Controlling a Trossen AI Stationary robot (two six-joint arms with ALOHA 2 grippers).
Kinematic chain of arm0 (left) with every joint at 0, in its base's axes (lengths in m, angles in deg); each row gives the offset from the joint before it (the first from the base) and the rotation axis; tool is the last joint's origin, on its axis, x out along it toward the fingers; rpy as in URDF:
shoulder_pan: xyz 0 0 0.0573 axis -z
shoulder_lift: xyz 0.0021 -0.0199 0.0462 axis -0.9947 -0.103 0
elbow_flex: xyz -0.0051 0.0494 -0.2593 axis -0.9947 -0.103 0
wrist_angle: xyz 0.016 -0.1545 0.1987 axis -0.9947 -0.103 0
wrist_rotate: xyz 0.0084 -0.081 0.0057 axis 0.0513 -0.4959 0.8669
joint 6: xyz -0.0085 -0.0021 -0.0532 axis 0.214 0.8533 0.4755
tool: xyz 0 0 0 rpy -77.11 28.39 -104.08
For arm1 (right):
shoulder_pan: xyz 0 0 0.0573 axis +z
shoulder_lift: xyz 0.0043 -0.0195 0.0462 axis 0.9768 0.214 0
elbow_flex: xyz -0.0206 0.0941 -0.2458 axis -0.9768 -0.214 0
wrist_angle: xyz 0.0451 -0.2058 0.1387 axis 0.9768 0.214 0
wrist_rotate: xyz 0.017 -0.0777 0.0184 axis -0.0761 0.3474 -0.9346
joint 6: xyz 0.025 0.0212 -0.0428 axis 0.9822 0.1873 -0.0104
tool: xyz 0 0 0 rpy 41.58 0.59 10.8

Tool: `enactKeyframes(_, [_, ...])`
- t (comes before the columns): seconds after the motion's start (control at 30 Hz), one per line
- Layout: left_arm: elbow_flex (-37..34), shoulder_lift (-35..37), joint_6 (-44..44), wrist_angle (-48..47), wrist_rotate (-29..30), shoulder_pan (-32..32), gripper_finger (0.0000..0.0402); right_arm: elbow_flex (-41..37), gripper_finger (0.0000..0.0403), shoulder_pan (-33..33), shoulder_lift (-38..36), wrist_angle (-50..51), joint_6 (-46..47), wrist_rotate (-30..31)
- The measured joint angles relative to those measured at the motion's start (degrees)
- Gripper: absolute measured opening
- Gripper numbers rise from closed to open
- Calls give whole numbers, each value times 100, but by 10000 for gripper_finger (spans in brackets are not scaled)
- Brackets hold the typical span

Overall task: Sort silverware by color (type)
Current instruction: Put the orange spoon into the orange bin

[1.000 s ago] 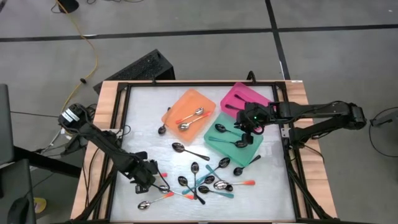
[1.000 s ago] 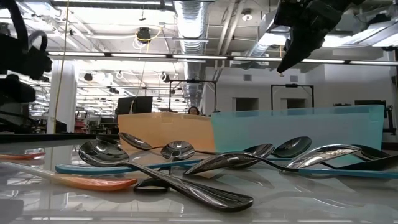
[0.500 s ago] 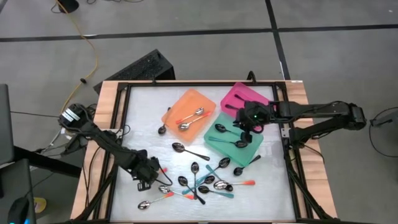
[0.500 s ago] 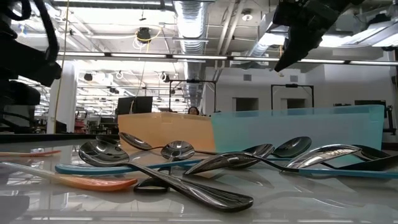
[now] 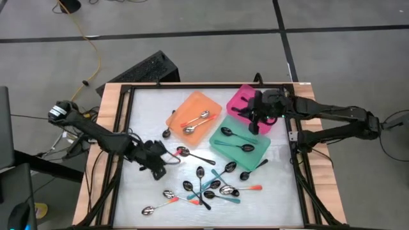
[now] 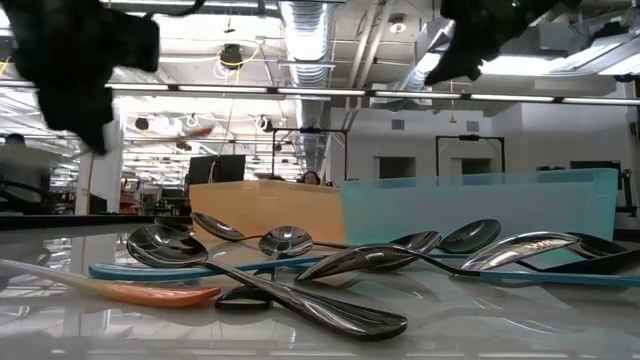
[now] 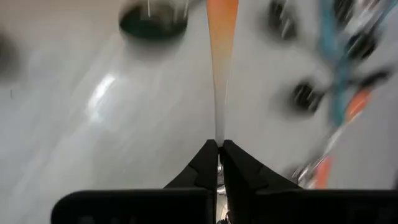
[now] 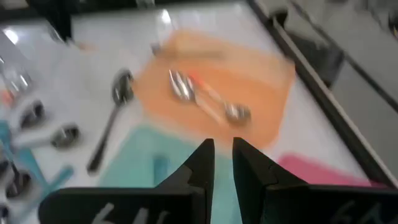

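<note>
Sort was partly done: orange tray (image 5: 195,108) had 2 spoons, teal tray (image 5: 250,152) 2; pile (image 5: 208,185) remained near table's front edge. Left gripper (image 5: 161,160) pinched an orange-handled spoon (image 7: 222,59) mid-table; right gripper (image 5: 254,122), fingers slightly apart & empty, was over the pink tray (image 5: 243,99).

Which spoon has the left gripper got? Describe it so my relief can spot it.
Start at the orange tray; just below it in the high view, the left gripper is shut on the neck of the orange-handled spoon. Its nearest neighbour, the black spoon, lies free on the table.
</note>
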Motion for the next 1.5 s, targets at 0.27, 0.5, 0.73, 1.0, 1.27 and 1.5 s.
enactKeyframes(0.27, [0, 642, -160, 1559, 1173, -903, 0, -2, 68, -633, 266, -2083, -105, -1264])
enactKeyframes(0.5, [7, 727, -1254, 3568, 1280, -2092, 0, 4, 68, -1183, 997, -3446, -61, -1856])
enactKeyframes(0.73, [7, 727, -1912, 4317, 185, -3453, 0, 0, 68, -1674, 2276, -4855, 882, -2819])
enactKeyframes(1.0, [9, 669, -2206, 4755, -701, -4577, 0, 52, 68, -1759, 3157, -5833, 1255, -3352])
enactKeyframes(1.27, [11, 132, -2246, 5909, -1248, -5024, 0, 685, 68, -1642, 3636, -5843, 1157, -3833])
enactKeyframes(1.5, [13, -268, -2416, 6304, -1390, -5043, 0, 1045, 122, -1463, 3775, -5797, 1181, -3870])
